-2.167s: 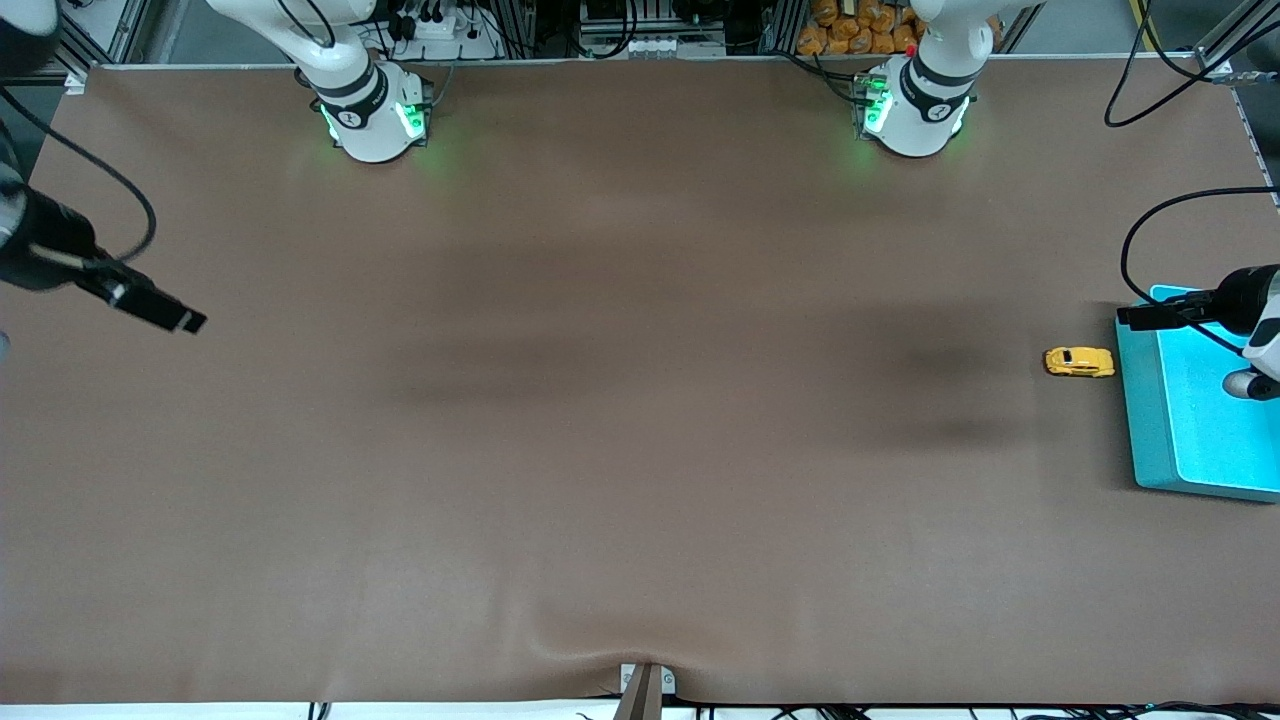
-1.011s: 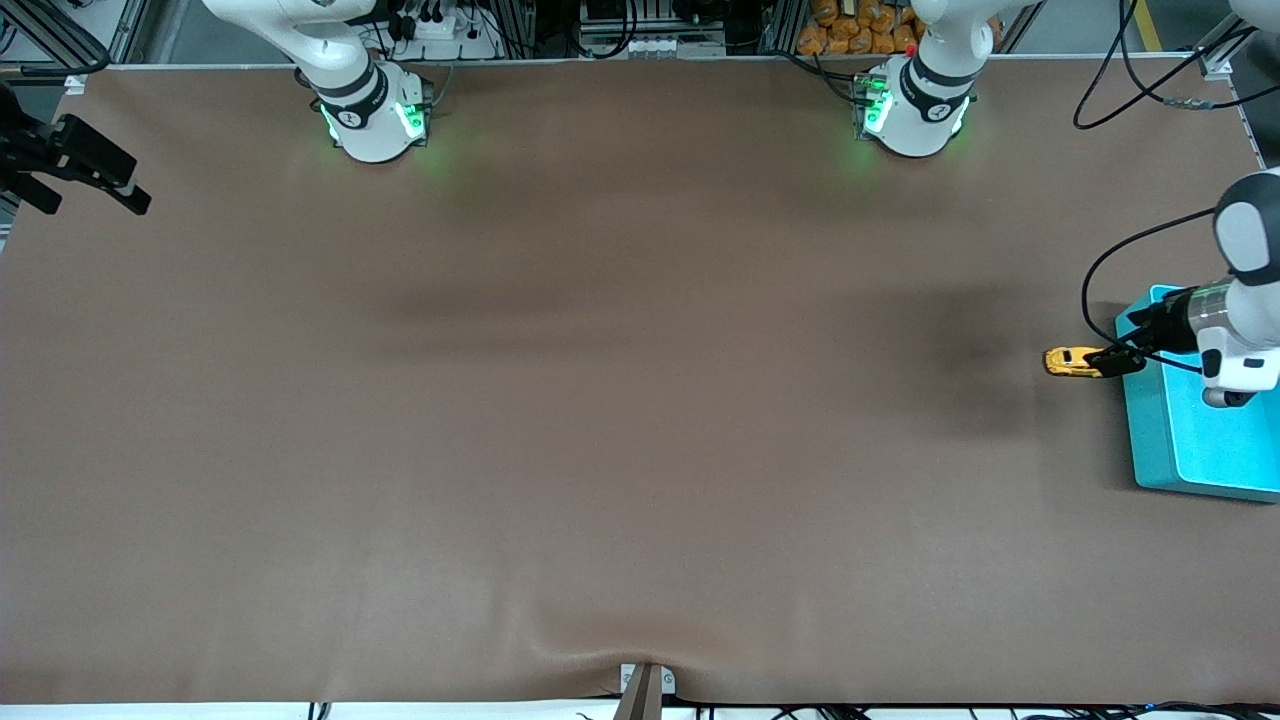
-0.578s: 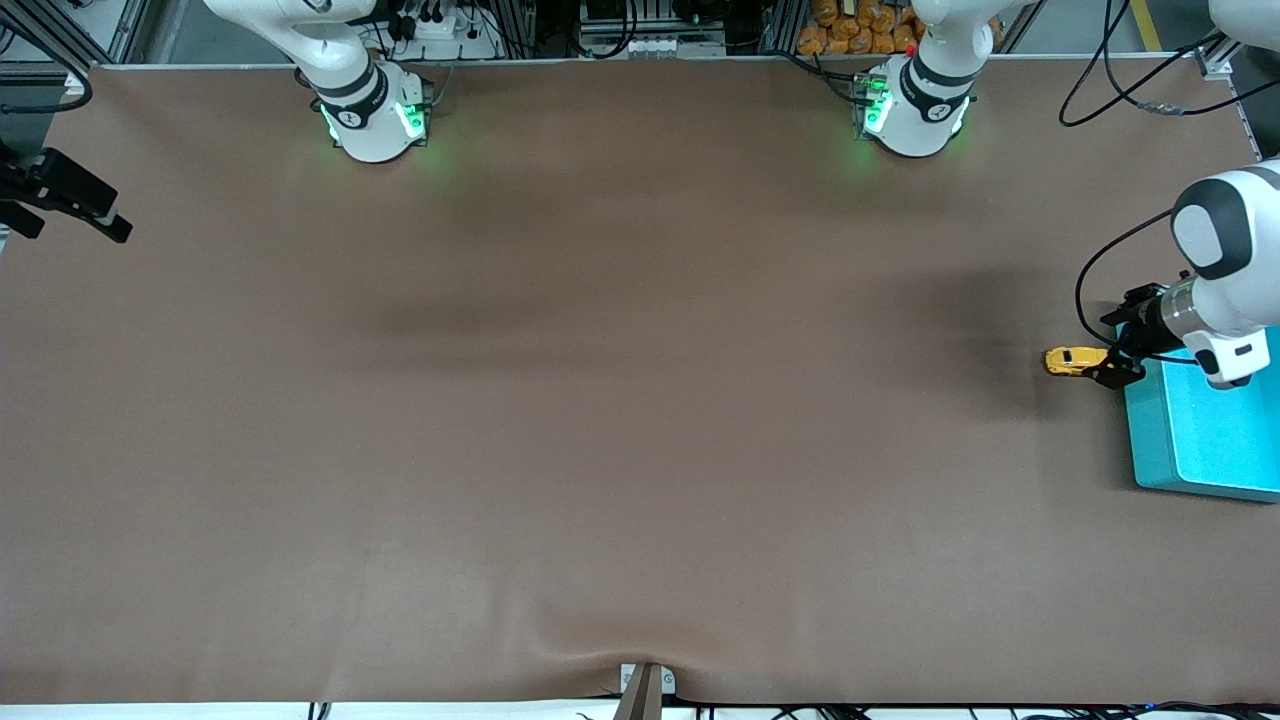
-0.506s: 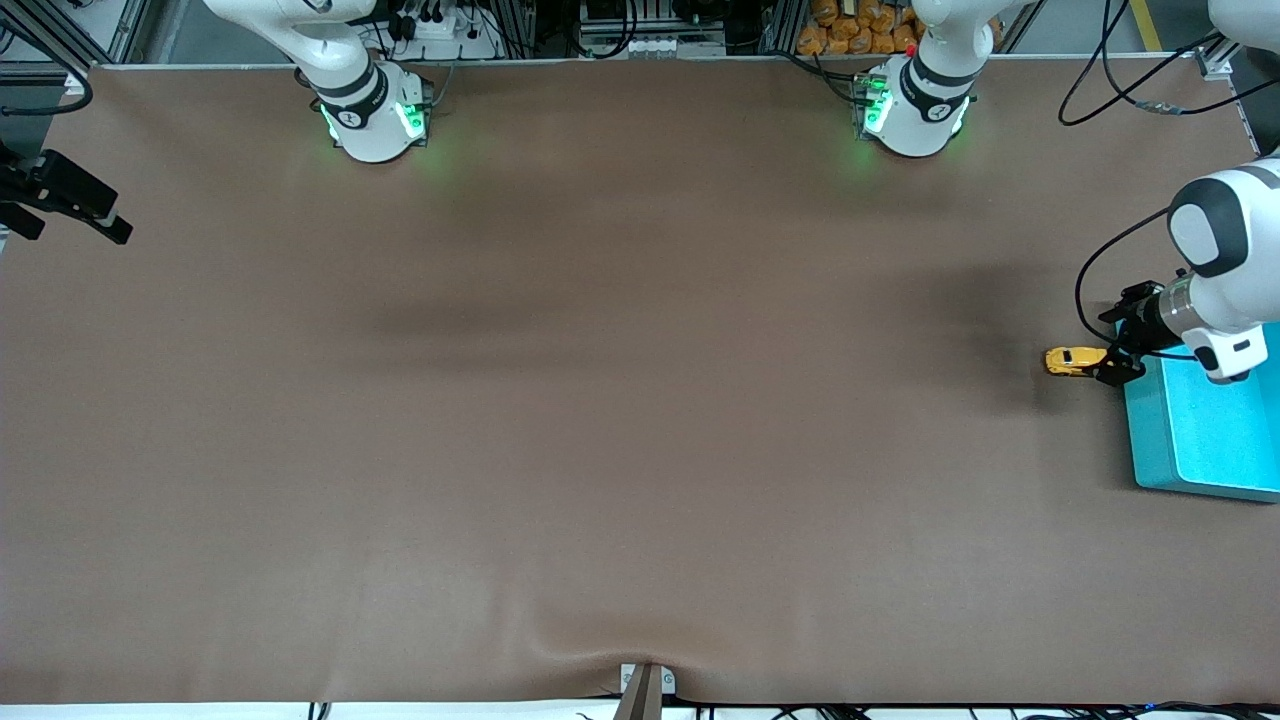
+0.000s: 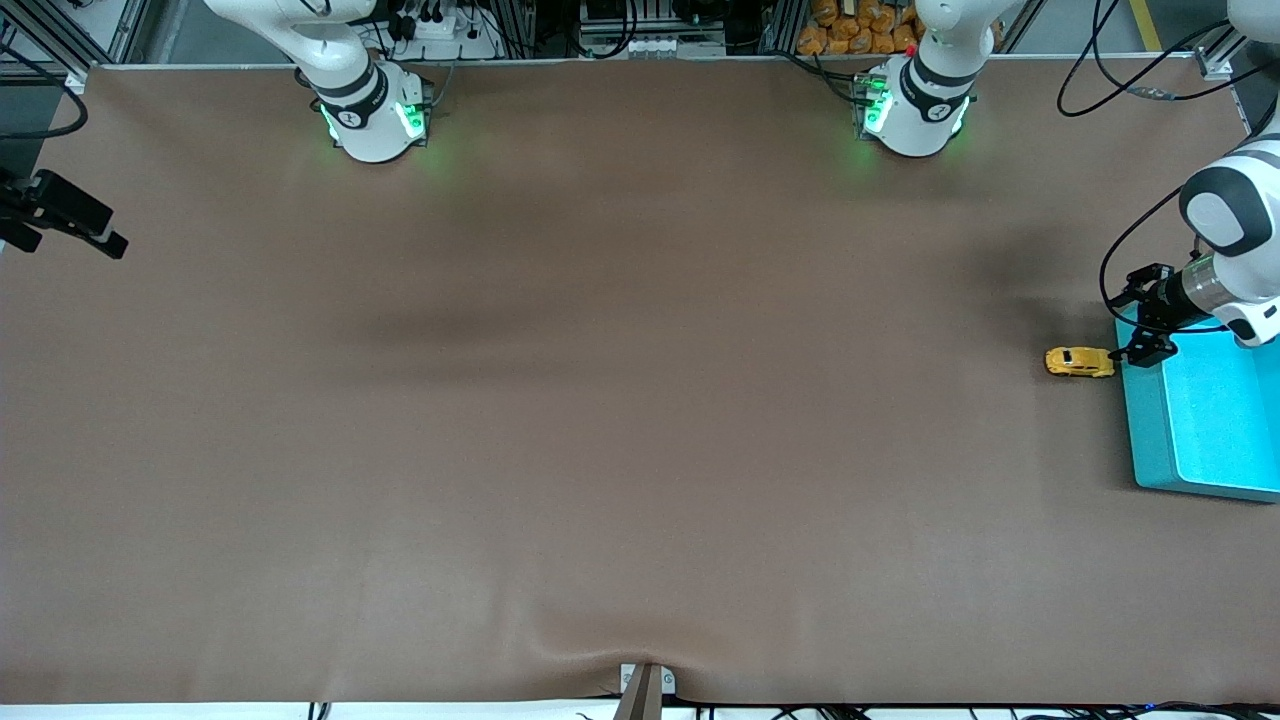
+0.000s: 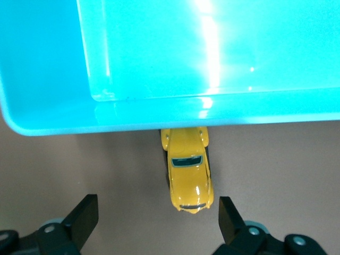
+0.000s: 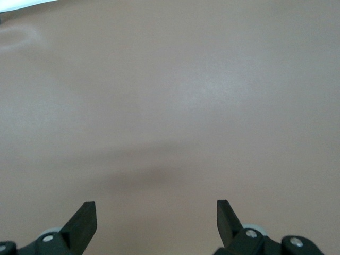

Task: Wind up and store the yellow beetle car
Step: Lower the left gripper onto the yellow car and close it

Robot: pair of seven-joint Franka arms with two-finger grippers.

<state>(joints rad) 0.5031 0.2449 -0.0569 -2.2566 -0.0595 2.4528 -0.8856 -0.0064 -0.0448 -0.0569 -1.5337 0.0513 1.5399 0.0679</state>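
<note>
The yellow beetle car (image 5: 1079, 362) stands on the brown table, close against the wall of the teal bin (image 5: 1150, 440) at the left arm's end. My left gripper (image 5: 1126, 326) is open and empty over the bin's edge beside the car. In the left wrist view the car (image 6: 188, 175) lies just in front of the gripper (image 6: 156, 219), nearer to one finger (image 6: 229, 215) than the other, with the bin (image 6: 48, 114) next to it. My right gripper (image 5: 65, 240) is open and empty at the table's edge at the right arm's end; its wrist view shows the gripper (image 7: 156, 218) over bare table.
The bin's inside (image 5: 1215, 420) holds nothing that I can see. The brown cloth has a raised fold (image 5: 640, 650) at the edge nearest the front camera. Both arm bases (image 5: 375, 120) stand along the top edge.
My left gripper dropped from over the bin to the car's end, then drew back and up toward the bin. The car has not moved. The right gripper pulled back to the table's edge.
</note>
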